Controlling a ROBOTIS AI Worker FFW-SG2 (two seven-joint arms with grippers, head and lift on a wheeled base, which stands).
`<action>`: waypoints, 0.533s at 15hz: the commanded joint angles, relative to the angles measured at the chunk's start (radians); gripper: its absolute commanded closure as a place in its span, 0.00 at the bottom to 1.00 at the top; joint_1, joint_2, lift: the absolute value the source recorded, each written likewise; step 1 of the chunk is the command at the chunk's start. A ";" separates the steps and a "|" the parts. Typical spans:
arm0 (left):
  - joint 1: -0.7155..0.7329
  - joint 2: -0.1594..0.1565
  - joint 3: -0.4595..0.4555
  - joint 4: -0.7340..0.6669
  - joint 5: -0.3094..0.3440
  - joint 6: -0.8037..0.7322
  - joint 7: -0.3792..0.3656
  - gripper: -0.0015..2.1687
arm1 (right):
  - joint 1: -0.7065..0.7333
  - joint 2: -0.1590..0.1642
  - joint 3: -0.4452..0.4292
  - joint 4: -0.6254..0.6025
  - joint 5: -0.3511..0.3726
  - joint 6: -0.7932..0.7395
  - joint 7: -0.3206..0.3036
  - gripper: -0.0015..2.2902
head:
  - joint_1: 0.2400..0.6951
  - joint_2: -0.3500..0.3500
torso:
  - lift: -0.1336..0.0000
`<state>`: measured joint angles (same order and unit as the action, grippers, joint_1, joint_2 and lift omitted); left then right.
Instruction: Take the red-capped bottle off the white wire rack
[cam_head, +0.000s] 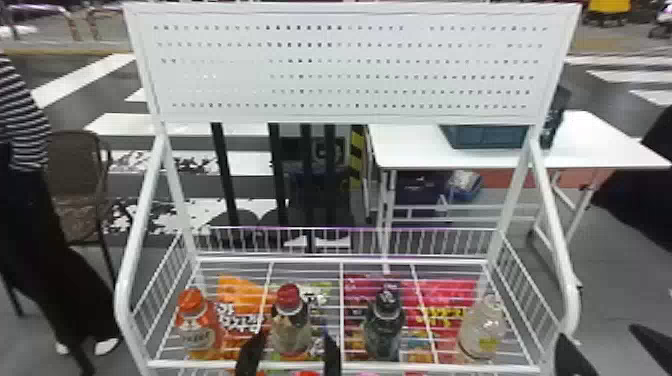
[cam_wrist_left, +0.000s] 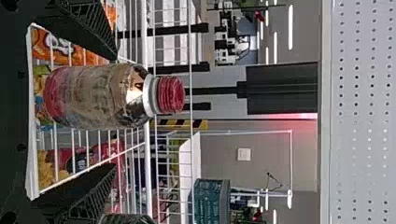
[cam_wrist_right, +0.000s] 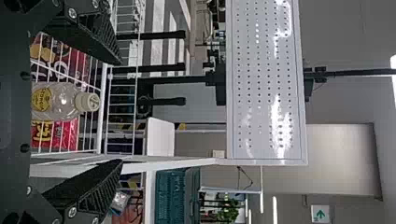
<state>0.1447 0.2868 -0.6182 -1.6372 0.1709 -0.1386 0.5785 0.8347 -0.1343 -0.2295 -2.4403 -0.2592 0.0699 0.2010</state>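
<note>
Has left gripper (cam_wrist_left: 116, 111) wide around red-capped bottle (cam_wrist_left: 93, 95), right gripper (cam_wrist_right: 121, 112) wide, empty; needs grasp and lift off wire rack (cam_head: 300, 260)

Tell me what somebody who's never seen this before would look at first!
Probably the big white pegboard, high at the top of the white wire rack. Next, the red-capped bottle, standing between the open jaws of the left gripper with space on both sides. It's in a row, with an orange-capped bottle to its left and a black-capped bottle and a clear bottle to its right.
</note>
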 joint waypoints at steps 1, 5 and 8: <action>-0.028 -0.006 0.000 0.025 0.010 0.000 0.001 0.03 | 0.000 -0.002 -0.010 -0.002 -0.002 0.003 0.000 0.06 | 0.57 0.50 | 1.00; -0.073 -0.008 0.000 0.086 0.030 -0.003 -0.006 0.03 | 0.001 -0.001 -0.019 -0.002 -0.002 0.006 0.000 0.06 | 0.57 0.50 | 1.00; -0.106 -0.009 -0.002 0.139 0.044 -0.003 -0.006 0.03 | 0.001 0.001 -0.019 0.000 0.003 0.003 0.000 0.06 | 0.57 0.50 | 1.00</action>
<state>0.0550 0.2786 -0.6185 -1.5239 0.2080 -0.1414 0.5722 0.8357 -0.1345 -0.2484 -2.4420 -0.2586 0.0760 0.2009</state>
